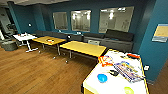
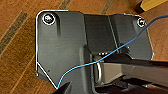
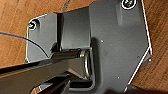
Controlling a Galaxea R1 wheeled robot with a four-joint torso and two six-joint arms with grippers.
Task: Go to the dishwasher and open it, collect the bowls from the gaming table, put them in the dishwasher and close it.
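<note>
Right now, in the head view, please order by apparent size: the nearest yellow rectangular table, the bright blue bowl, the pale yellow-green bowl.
1. Nearest yellow rectangular table.
2. Bright blue bowl and pale yellow-green bowl: alike; the second is cut by the picture's edge, so I do not rank them.

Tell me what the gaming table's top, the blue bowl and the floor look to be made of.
Gaming table: smooth white top, likely laminate or plastic, with yellow edging that may be wood. Blue bowl: evenly bright colour, probably plastic; ceramic is possible. Floor: brown planks with visible seams, wood or a wood-look laminate.

I am seeing the gaming table (image 1: 113,83) showing a glossy white top with yellow wooden sides. The floor (image 1: 37,72) is presenting smooth wood planks. The blue bowl (image 1: 102,78) is looking like glossy plastic.
</note>
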